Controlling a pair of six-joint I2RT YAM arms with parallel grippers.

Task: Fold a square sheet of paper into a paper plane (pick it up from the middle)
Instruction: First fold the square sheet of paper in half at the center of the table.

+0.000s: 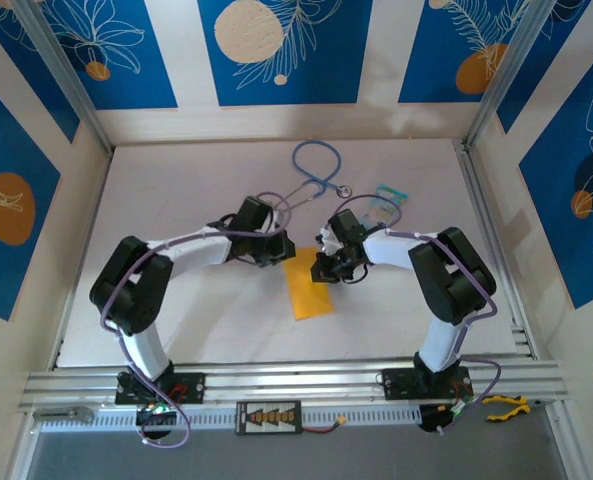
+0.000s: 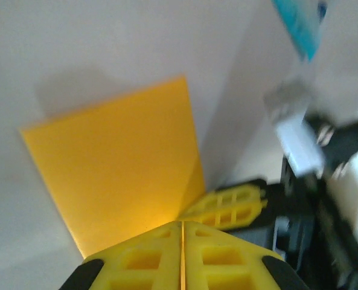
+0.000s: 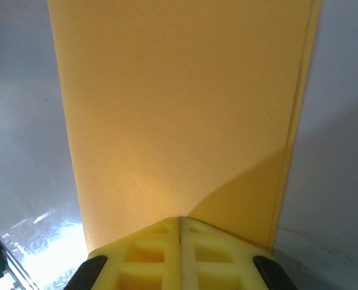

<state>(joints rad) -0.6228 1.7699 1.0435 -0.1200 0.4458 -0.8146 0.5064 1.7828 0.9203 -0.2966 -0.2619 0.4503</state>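
Left gripper (image 2: 182,241): yellow fingers pressed together, no gap, tips at near corner of paper; pinch on it not discernible.
Square sheet of paper (image 1: 310,290): orange-yellow, folded to narrow rectangle, flat on white table (image 1: 176,310), centre of top view, between both grippers.
Right gripper (image 3: 180,235): fingers closed tight, tips over paper's near edge.
Light-blue packet (image 1: 386,205): upper right, apart from paper.

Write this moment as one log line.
sheet of paper: folded, on table | left gripper: shut at its edge | right gripper: shut at its edge | pinch: unclear
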